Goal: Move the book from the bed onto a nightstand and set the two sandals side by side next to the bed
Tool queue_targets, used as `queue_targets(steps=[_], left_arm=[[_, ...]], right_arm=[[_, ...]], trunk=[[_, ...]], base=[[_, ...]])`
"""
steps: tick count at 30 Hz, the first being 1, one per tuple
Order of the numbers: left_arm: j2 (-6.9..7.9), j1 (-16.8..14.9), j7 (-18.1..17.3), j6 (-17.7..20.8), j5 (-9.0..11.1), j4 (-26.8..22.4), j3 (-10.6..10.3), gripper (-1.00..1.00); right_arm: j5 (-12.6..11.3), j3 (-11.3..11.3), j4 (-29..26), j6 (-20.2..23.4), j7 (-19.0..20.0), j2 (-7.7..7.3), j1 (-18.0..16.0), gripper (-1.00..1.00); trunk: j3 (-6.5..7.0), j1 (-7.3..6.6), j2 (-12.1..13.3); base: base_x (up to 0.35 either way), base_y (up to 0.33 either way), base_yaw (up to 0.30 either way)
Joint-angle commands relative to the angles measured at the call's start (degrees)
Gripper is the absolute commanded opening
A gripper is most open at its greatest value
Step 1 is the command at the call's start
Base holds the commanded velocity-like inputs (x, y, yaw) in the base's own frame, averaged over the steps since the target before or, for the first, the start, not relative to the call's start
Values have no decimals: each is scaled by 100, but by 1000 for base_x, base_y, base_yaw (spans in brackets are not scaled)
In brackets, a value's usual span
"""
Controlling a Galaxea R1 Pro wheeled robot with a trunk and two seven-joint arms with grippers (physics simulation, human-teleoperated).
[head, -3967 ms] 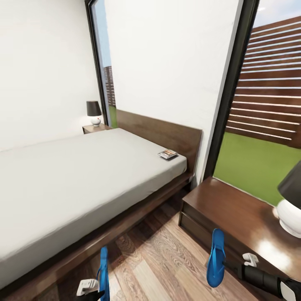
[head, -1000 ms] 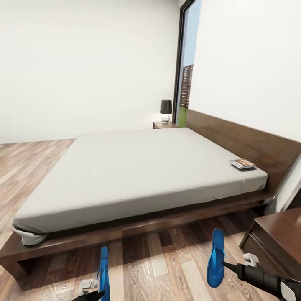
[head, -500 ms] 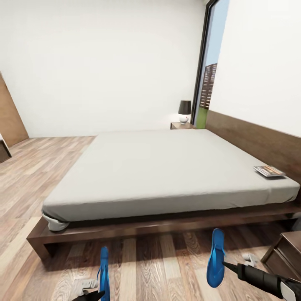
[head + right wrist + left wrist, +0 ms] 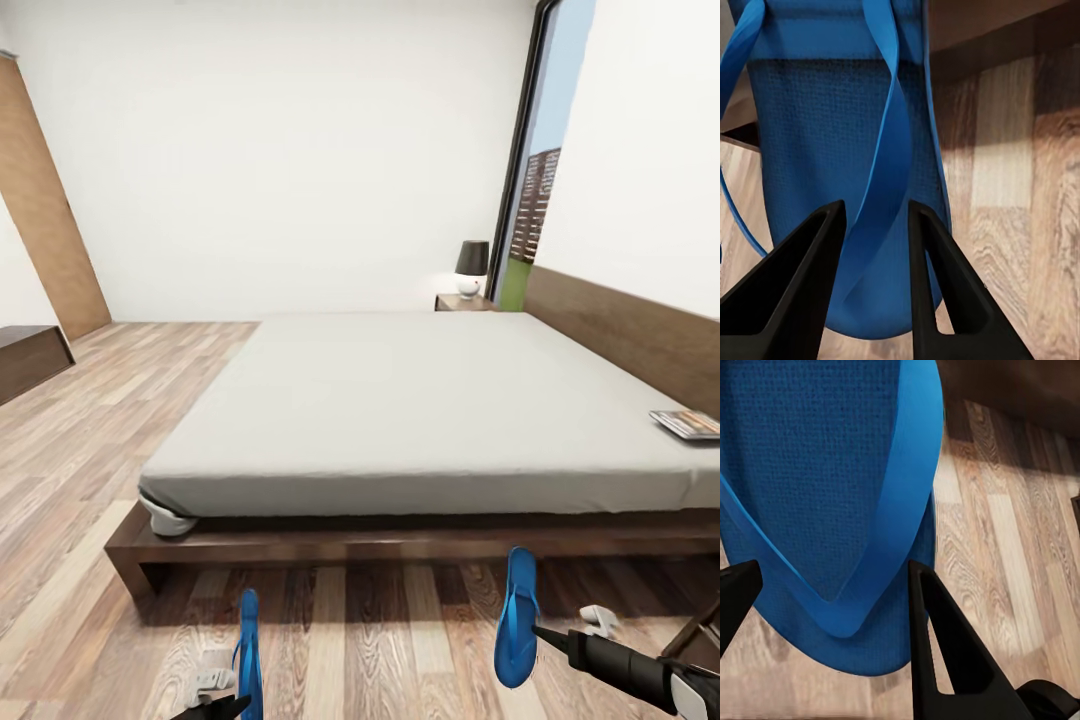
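Lately the view swung left along the bed (image 4: 400,400); book (image 4: 688,424) unmoved. Left gripper (image 4: 832,585) and right gripper (image 4: 874,217) each pinched a sandal (image 4: 248,655), undelivered.

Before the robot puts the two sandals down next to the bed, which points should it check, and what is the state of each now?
1. Left gripper holds the left sandal: ok.
2. Right gripper holds the right sandal: ok.
3. Bare floor beside the bed: ok.
4. Sandals side by side on the floor: not ok, both are held apart.
5. Book off the bed: not ok, it lies on the mattress.
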Motion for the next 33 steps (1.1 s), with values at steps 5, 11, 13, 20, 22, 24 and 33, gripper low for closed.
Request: queue_targets(steps=[5,11,13,20,22,24,33], left_arm=[[0,-5,-7,-39,30,6,-47,-100],[0,-5,-7,-39,30,6,-47,-100],[0,-5,-9,-39,30,6,-47,-100],[1,-5,-10,-39,30,6,-47,-100],[0,-5,-11,-39,30,6,-43,-100],[3,-5,-15,-39,30,6,-39,-100],[108,-7,266,-1,13,-10,4,-100]], right_arm=[[-28,-1,-3,29,19,-3,-1,-100],[-29,-1,-1,29,19,-3,-1,-100],[-29,-1,-2,29,19,-3,-1,-100],[-29,-1,-3,29,19,-3,-1,-100],[-29,-1,-3,29,19,-3,-1,-100],[-29,-1,-3,29,19,-3,-1,-100],[-30,-1,-3,33,19,-7,-1,-100]], trunk=[[-5,-1,-2],[-5,-1,-2],[-5,-1,-2],[-5,-1,-2],[-5,-1,-2],[-5,-1,-2],[-5,-1,-2]], base=[[0,0,248],[0,0,76],[0,0,5],[0,0,1],[0,0,0],[0,0,0],[0,0,0]])
